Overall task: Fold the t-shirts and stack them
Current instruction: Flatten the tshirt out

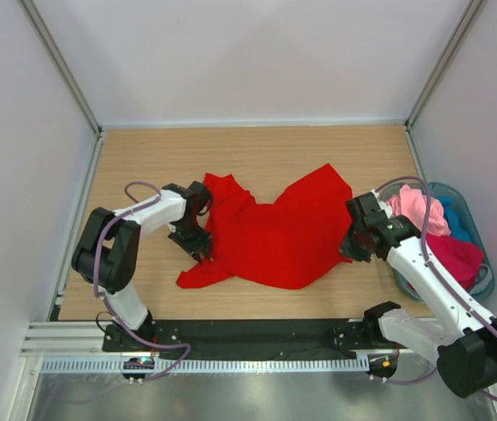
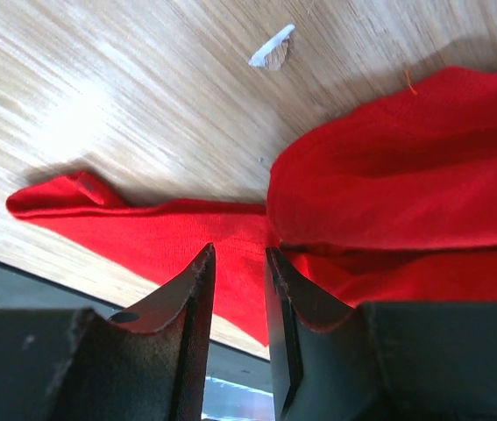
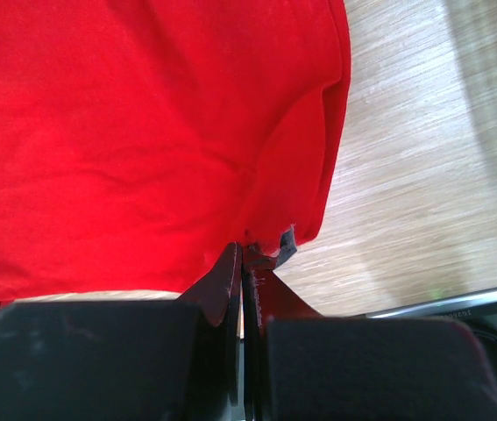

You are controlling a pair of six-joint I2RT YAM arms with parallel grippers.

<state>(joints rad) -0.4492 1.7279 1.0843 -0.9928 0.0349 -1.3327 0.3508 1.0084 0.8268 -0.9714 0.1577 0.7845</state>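
Red t-shirt (image 1: 274, 232) before us by the table's (image 1: 143, 158) near edge, our right gripper (image 3: 244, 253) clamped on its hem, left gripper (image 2: 239, 253) narrowly parted over it

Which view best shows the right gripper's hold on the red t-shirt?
Right wrist: the right gripper is seen close up, jaws shut on the red t-shirt at its edge. Top external shows it at the shirt's right side, but the pinch itself is hidden. Left wrist doesn't show it.
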